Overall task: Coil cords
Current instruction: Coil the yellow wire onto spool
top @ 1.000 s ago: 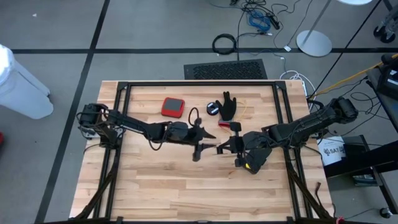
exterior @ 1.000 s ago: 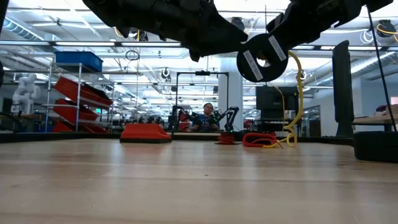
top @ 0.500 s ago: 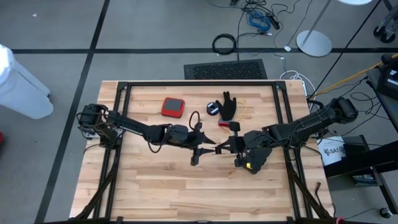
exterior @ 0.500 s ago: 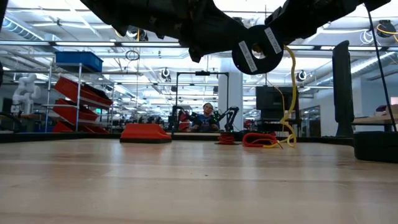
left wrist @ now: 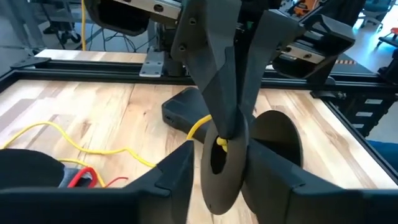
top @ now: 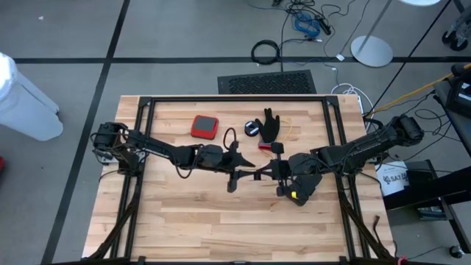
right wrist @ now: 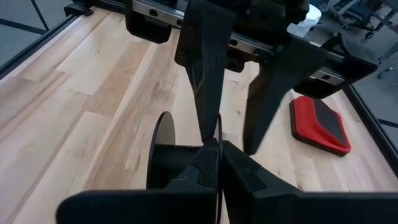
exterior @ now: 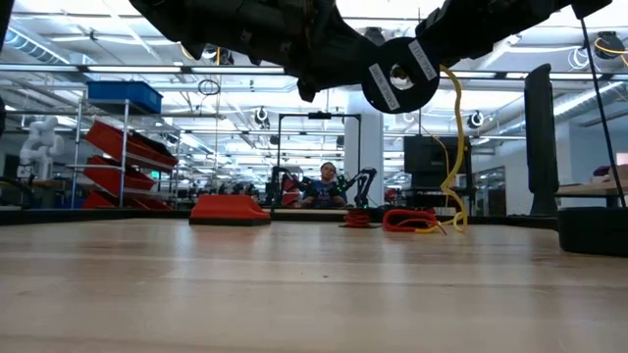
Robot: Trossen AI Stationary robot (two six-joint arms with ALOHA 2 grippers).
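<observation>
Two grippers meeting nose to nose above mid-table, both on one small round black reel (exterior: 398, 75) carried clear of the wood. Right gripper (right wrist: 219, 163) pinched fully together on a reel flange, disc edge-on right at its tips. Left gripper (left wrist: 229, 134) opposite, fingers (left wrist: 214, 74) straddling the same reel from the far side; jaws partly apart and narrowing, contact not confirmed — cannot tell if gripping yet.

Thin yellow wire-like cord (exterior: 455, 147) exits at the reel hub, hangs below the grippers, trails off to loose loops on the tabletop beyond the left gripper. Red-orange thin cord (exterior: 404, 220) lying bundled on the wood near those yellow loops, beside a black glove (top: 270, 125), untouched. Flat red pad (top: 204, 126) further back behind the left arm, not involved.

Step in hand, best guess: winding yellow cord onto the reel, right holding, left about to take over or feed. Most of the cord looks unwound, so early in the job.

Next move needs: firm left grip before right lets go, reel kept level, slack fed without snagging the glove or red-orange bundle.
</observation>
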